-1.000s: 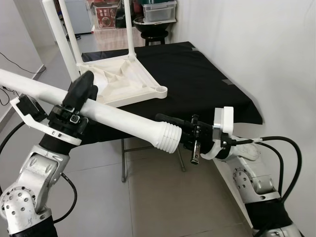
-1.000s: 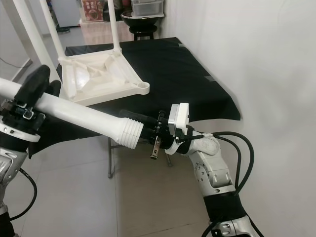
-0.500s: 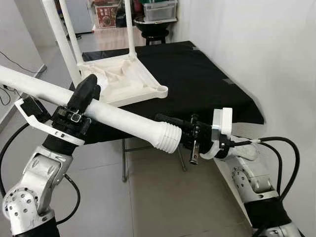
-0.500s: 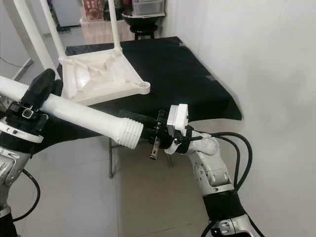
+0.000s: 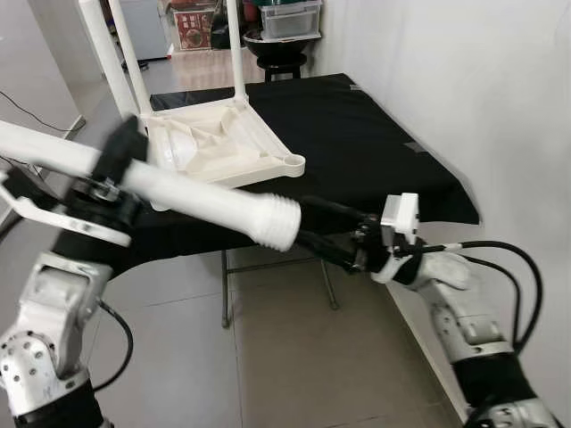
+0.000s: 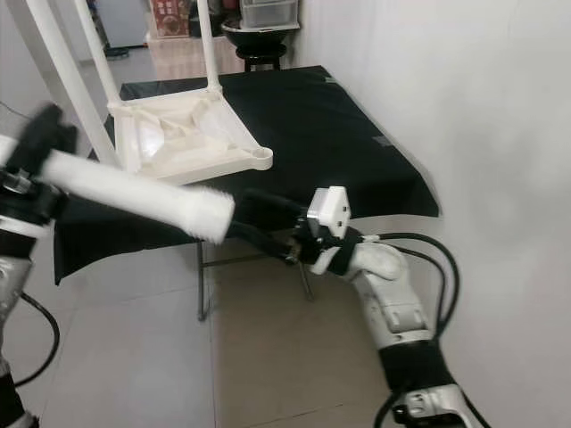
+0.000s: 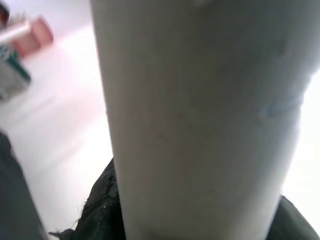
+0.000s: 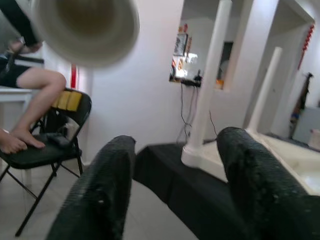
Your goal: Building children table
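A white table leg (image 5: pixel 187 194) with a threaded end (image 5: pixel 278 223) is held slanting in front of me, my left gripper (image 5: pixel 114 165) shut on its shaft; it looms close in the left wrist view as the table leg (image 7: pixel 200 120). My right gripper (image 5: pixel 308 223) is open just beyond the threaded end, nothing between its fingers (image 8: pixel 107 185). The leg's round end (image 8: pixel 85 25) hangs above them, apart from them. The upside-down white tabletop (image 5: pixel 223 143) lies on the black-covered table (image 5: pixel 375 152), with three legs upright and one bare corner socket (image 5: pixel 290 162) nearest me.
A white wall (image 5: pixel 482 89) runs close along my right. Tiled floor (image 5: pixel 285 357) lies below the table's front edge. A stool and boxes (image 5: pixel 281 36) stand behind the table. A person's legs (image 8: pixel 35 90) rest on a black folding chair (image 8: pixel 45 150) across the room.
The left arm has swung the leg up and to the left, blurring it. The threaded end has pulled away from the right gripper, whose wrist has turned and come down.
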Controlling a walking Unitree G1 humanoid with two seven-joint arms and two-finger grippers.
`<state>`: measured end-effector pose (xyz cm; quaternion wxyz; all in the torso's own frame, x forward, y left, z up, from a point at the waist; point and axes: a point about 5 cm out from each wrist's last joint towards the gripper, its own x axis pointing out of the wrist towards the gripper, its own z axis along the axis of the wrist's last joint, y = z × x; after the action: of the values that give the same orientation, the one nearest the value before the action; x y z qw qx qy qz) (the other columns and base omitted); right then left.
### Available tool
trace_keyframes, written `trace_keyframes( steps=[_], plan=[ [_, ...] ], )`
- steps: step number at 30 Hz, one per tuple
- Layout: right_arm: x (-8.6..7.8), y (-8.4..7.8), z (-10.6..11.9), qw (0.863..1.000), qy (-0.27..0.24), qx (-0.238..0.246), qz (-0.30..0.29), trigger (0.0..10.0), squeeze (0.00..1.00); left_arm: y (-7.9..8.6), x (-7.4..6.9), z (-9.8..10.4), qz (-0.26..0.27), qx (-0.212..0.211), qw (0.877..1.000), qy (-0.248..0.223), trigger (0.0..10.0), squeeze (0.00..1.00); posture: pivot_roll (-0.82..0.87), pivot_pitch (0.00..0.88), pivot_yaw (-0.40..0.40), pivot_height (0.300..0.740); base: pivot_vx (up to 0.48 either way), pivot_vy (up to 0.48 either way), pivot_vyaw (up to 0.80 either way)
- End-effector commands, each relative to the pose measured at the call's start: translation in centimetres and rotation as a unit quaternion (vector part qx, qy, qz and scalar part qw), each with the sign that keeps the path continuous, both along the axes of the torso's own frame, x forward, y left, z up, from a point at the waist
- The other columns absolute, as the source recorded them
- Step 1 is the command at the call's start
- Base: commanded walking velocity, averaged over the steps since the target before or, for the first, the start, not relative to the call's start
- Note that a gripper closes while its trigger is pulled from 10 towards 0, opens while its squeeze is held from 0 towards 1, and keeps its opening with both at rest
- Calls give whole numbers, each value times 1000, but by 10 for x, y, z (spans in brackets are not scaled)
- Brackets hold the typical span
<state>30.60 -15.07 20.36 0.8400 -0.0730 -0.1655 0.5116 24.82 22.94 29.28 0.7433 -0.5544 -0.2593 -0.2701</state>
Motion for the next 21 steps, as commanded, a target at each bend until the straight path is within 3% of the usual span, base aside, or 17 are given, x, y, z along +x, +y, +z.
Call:
trace_keyframes(
  steps=[1, 3, 8, 10, 11, 12, 13, 15, 21],
  plan=[
    [-1, -3, -3, 1000, 8, -4, -4, 10000, 1000, 9, -2, 4, 14, -16, 1000, -9, 0, 0, -78, 6, 34, 740, 0, 0, 0],
    [-2, -16, -7, 999, 12, -21, -23, 10000, 1000, 28, -7, 18, 45, -18, 998, -28, 0, 0, -85, 6, 36, 740, 0, 0, 0],
    [-3, -25, -9, 999, 15, -33, -37, 10000, 1000, 37, -10, 25, 61, -16, 997, -40, 0, 0, -89, 7, 36, 740, 0, 0, 0],
    [-5, -35, -13, 997, 25, -60, -51, 10000, 1000, 46, -13, 30, 79, -11, 996, -45, 0, 0, -96, 10, 38, 740, 0, 0, 0],
    [-5, -35, -13, 997, 25, -60, -51, 10000, 1000, 46, -13, 30, 79, -11, 996, -45, 0, 0, -96, 10, 38, 740, 0, 0, 0],
    [-7, -44, -17, 993, 29, -98, -53, 10000, 1000, 49, -13, 29, 98, 12, 994, -37, 0, 0, -99, 10, 39, 740, 0, 0, 0],
    [-7, -44, -17, 993, 29, -98, -53, 10000, 1000, 49, -13, 29, 98, 12, 994, -37, 0, 0, -99, 10, 39, 740, 0, 0, 0],
    [-9, -49, -19, 988, 28, -146, -47, 10000, 1000, 47, -11, 26, 108, 39, 993, -25, 0, 0, -102, 12, 38, 740, 0, 0, 0],
    [-10, -59, -20, 979, 35, -197, -49, 10000, 1000, 50, -9, 26, 114, 42, 992, -19, 0, 0, -108, 13, 36, 740, 0, 0, 0]
  ],
)
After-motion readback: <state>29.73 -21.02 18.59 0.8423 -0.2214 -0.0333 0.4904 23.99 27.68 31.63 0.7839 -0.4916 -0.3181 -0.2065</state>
